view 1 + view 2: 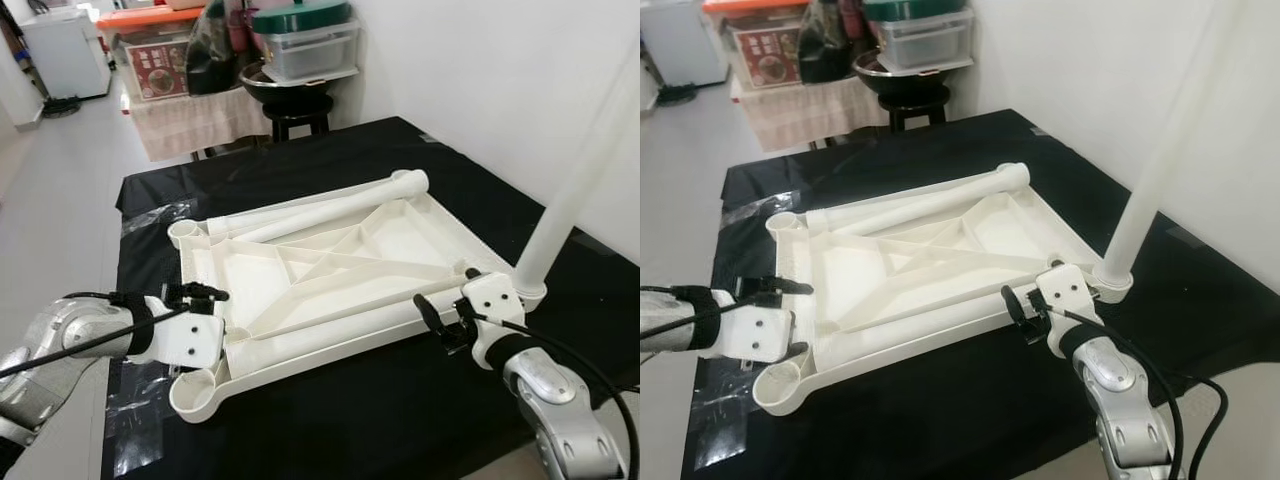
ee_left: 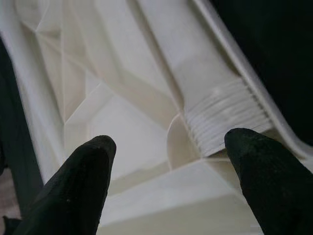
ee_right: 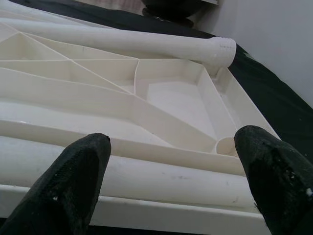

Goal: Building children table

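Note:
A white plastic table top [image 1: 400, 235] lies upside down on the black-covered table [image 1: 400, 420]. One white leg [image 1: 575, 190] stands upright in its near right corner socket. A second leg [image 1: 330, 210] lies along the far rim and a third [image 1: 340, 320] along the near rim; its threaded end [image 2: 225, 122] faces my left gripper [image 1: 205, 300]. That gripper is open at the top's left edge, with nothing between its fingers. My right gripper [image 1: 447, 295] is open beside the upright leg's base, fingers [image 3: 78, 181] spread in front of the near leg [image 3: 146, 178].
Empty corner sockets sit at the near left [image 1: 195, 395] and far left [image 1: 183, 232]. Clear plastic film [image 1: 140, 410] lies on the cloth at the left. A black stool with a bowl [image 1: 290, 95], a lidded container [image 1: 305, 45] and boxes stand behind. A white wall [image 1: 520, 90] runs along the right.

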Available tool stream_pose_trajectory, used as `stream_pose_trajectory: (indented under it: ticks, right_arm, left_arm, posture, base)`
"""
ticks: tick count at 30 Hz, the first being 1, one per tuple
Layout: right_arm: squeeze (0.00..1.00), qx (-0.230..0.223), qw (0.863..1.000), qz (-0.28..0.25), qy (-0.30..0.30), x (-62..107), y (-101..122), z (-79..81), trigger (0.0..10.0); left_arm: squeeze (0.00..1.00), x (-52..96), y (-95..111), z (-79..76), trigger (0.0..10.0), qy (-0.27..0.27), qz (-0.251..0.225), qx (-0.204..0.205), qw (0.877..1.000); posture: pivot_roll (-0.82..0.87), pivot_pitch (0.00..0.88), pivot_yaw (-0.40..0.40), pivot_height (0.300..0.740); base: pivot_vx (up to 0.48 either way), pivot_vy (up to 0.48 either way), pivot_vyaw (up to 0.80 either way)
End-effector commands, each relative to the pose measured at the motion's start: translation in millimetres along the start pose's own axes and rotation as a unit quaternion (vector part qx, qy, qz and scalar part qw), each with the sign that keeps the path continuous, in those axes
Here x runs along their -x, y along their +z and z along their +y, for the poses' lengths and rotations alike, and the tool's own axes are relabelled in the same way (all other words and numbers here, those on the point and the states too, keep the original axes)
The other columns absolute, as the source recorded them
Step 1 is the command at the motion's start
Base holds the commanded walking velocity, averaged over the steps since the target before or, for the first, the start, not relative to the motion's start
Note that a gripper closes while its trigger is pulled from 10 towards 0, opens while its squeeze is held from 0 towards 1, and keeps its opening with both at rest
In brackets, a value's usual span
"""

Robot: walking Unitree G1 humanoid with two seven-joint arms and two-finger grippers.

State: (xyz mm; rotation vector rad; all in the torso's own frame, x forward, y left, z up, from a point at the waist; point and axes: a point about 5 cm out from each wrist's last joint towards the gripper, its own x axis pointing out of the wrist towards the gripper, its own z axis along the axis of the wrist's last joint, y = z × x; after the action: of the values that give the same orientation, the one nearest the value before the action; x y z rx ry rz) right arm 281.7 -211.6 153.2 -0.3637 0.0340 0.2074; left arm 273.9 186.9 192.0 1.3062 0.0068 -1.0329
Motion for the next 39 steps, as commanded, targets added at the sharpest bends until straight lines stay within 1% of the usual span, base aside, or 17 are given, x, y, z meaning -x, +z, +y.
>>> stream_pose_trajectory:
  ticks: [1, 3, 6, 8, 10, 12, 19, 23, 27, 30, 32, 34, 35, 39]
  right_arm:
    - [0.0, -0.001, 1.0, 0.006, -0.003, -0.2, -1, 0.3, 10.0]
    - [0.0, -0.001, 1.0, 0.007, -0.004, 0.2, -1, 0.1, 10.0]
    - [0.0, -0.001, 1.0, 0.008, -0.008, 0.5, -1, -0.6, 10.0]
    - [0.0, -0.001, 1.0, 0.008, -0.008, 0.5, -1, -0.7, 10.0]
    - [0.0, -0.001, 1.0, 0.008, -0.009, 0.4, -1, -1.2, 10.0]
    - [0.0, 0.002, 1.0, 0.008, -0.011, 0.2, 0, -1.9, 10.0]
    - [0.0, 0.002, 1.0, 0.009, -0.011, 0.3, -1, -2.1, 10.0]
    - [0.0, 0.002, 1.0, 0.01, -0.011, 0.4, -1, -2.1, 10.0]
    - [0.0, 0.001, 1.0, 0.011, -0.01, 0.3, -1, -1.3, 10.0]
    - [0.0, 0.001, 1.0, 0.011, -0.01, 0.3, -1, -1.1, 10.0]
    - [0.0, 0.0, 1.0, 0.01, -0.009, 0.4, -1, -0.5, 10.0]
    - [0.0, -0.001, 1.0, 0.01, -0.009, 0.6, -1, 0.5, 10.0]
    - [0.0, -0.001, 1.0, 0.01, -0.009, 0.6, -1, 0.5, 10.0]
    - [0.0, -0.002, 1.0, 0.01, -0.012, 1.3, 0, -0.4, 10.0]
  left_arm:
    - [0.0, -5.7, -4, -5.1, 10.0, -0.012, 0.004, -0.007, 1.0]
    - [0.0, -7.5, -5, -6.5, 10.0, -0.017, 0.004, -0.008, 1.0]
    - [0.0, -13.5, -12, -15.2, 10.0, -0.039, 0.009, -0.014, 0.999]
    - [0.0, -15.0, -14, -16.7, 10.0, -0.042, 0.009, -0.015, 0.999]
    - [0.0, -16.4, -15, -17.3, 10.0, -0.045, 0.009, -0.019, 0.999]
    - [0.0, -18.7, -17, -17.8, 10.0, -0.053, 0.008, -0.033, 0.998]
    - [0.0, -20.7, -17, -18.0, 10.0, -0.061, 0.007, -0.044, 0.997]
    - [0.0, -18.2, -17, -15.4, 10.0, -0.072, 0.002, -0.055, 0.996]
    - [0.0, -5.1, -16, -3.7, 10.0, -0.087, -0.006, -0.058, 0.995]
    - [0.0, -4.4, -15, -1.4, 10.0, -0.082, -0.007, -0.06, 0.995]
    - [0.0, -6.8, -17, -0.6, 10.0, -0.074, -0.003, -0.066, 0.995]
    - [0.0, -12.6, -20, -2.5, 10.0, -0.064, 0.0, -0.074, 0.995]
    - [0.0, -12.6, -20, -2.5, 10.0, -0.064, 0.0, -0.074, 0.995]
    - [0.0, -24.7, -23, -2.9, 10.0, -0.023, -0.001, -0.087, 0.996]
  posture:
    - [-0.13, 0.082, 0.011, 0.74]
    - [-0.13, 0.082, 0.011, 0.74]
    - [-0.13, 0.082, 0.013, 0.74]
    - [-0.13, 0.082, 0.013, 0.74]
    - [-0.13, 0.08, 0.011, 0.74]
    - [-0.13, 0.079, 0.01, 0.74]
    - [-0.14, 0.075, 0.01, 0.74]
    - [-0.14, 0.076, 0.008, 0.74]
    - [-0.14, 0.081, 0.008, 0.74]
    - [-0.14, 0.081, 0.008, 0.74]
    - [-0.14, 0.082, 0.009, 0.74]
    - [-0.14, 0.083, 0.009, 0.74]
    - [-0.14, 0.083, 0.009, 0.74]
    - [-0.14, 0.088, 0.008, 0.74]
  base:
    - [0.0, 0.0, 0.0]
    - [0.0, 0.0, 0.0]
    - [0.0, 0.0, 0.0]
    - [0.0, 0.0, 0.0]
    - [0.0, 0.0, 0.0]
    - [0.0, 0.0, 0.0]
    - [0.0, 0.0, 0.0]
    - [0.0, 0.0, 0.0]
    - [0.0, 0.0, 0.0]
    - [0.0, 0.0, 0.0]
    - [0.0, 0.0, 0.0]
    - [0.0, 0.0, 0.0]
    - [0.0, 0.0, 0.0]
    - [0.0, 0.0, 0.0]
